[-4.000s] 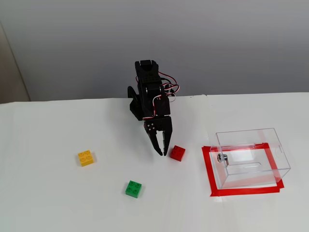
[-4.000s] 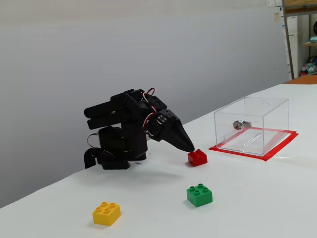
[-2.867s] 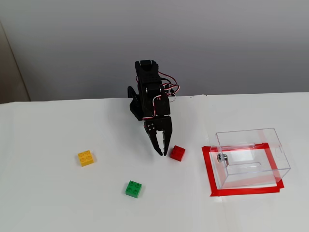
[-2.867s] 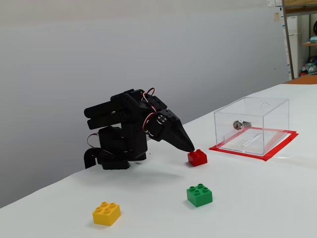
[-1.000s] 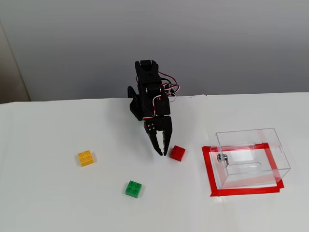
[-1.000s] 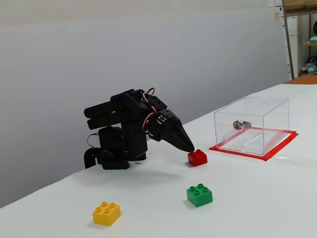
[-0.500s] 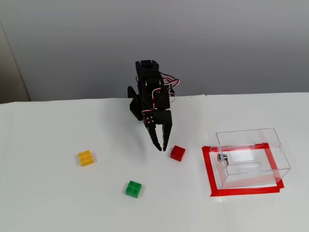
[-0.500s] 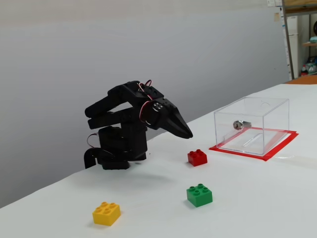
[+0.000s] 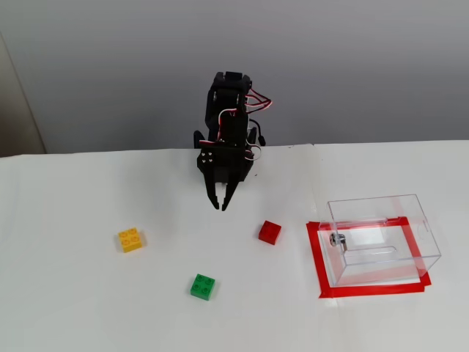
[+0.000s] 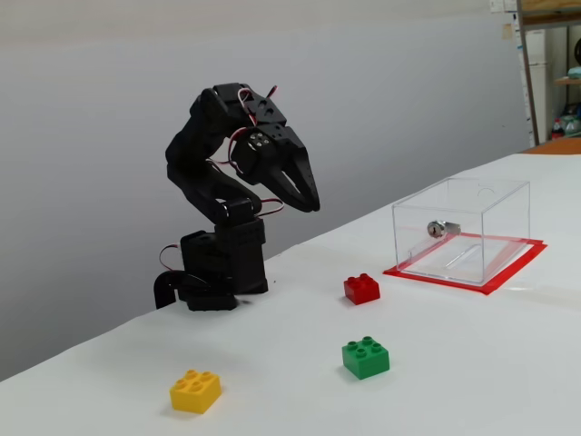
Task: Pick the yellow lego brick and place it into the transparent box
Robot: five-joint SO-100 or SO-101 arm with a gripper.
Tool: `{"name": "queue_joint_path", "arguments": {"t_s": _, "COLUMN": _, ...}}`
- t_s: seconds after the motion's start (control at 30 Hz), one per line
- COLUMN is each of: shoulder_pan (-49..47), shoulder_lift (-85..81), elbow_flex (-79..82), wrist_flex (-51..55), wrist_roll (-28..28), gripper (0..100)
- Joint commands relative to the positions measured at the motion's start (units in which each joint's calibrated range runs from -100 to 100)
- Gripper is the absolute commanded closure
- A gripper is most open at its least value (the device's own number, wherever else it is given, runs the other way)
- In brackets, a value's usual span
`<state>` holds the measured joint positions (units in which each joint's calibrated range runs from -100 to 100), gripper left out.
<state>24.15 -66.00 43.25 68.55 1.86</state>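
The yellow lego brick [image 9: 131,240] [image 10: 195,391] lies alone on the white table, at the left in both fixed views. The transparent box [image 9: 381,236] [image 10: 461,229] stands at the right on a frame of red tape, with a metal knob [image 10: 440,228] on its wall. My black gripper [image 9: 220,207] [image 10: 311,205] hangs in the air above the table, pointing down, well to the right of the yellow brick and left of the box. Its fingertips meet and hold nothing.
A red brick [image 9: 270,232] [image 10: 361,288] lies between the gripper and the box. A green brick [image 9: 203,287] [image 10: 366,357] sits nearer the front edge. The arm's base [image 10: 218,272] stands at the back of the table, against a grey wall.
The arm has risen from its low pose beside the red brick and swung left toward the yellow brick's side. None of the bricks has moved, nor has the box.
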Motion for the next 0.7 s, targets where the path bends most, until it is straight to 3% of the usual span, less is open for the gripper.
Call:
{"name": "queue_joint_path", "arguments": {"t_s": 0.0, "shoulder_pan": 9.02, "shoulder_lift": 3.00, "elbow_flex": -5.45, "wrist_flex": 1.68, "wrist_roll": -0.08, "gripper": 92}}
{"name": "queue_joint_path", "arguments": {"t_s": 0.17, "shoulder_pan": 22.84, "shoulder_lift": 5.89, "elbow_flex": -5.73, "wrist_flex": 3.08, "wrist_roll": -0.13, "gripper": 75}}
{"name": "queue_joint_path", "arguments": {"t_s": 0.3, "shoulder_pan": 31.86, "shoulder_lift": 11.91, "elbow_flex": -6.00, "wrist_flex": 2.29, "wrist_roll": -0.13, "gripper": 71}}
{"name": "queue_joint_path", "arguments": {"t_s": 0.5, "shoulder_pan": 38.07, "shoulder_lift": 26.59, "elbow_flex": -14.41, "wrist_flex": 2.21, "wrist_roll": -0.08, "gripper": 70}}
{"name": "queue_joint_path", "arguments": {"t_s": 0.67, "shoulder_pan": 39.70, "shoulder_lift": 37.62, "elbow_flex": -20.37, "wrist_flex": 2.21, "wrist_roll": -0.08, "gripper": 62}}
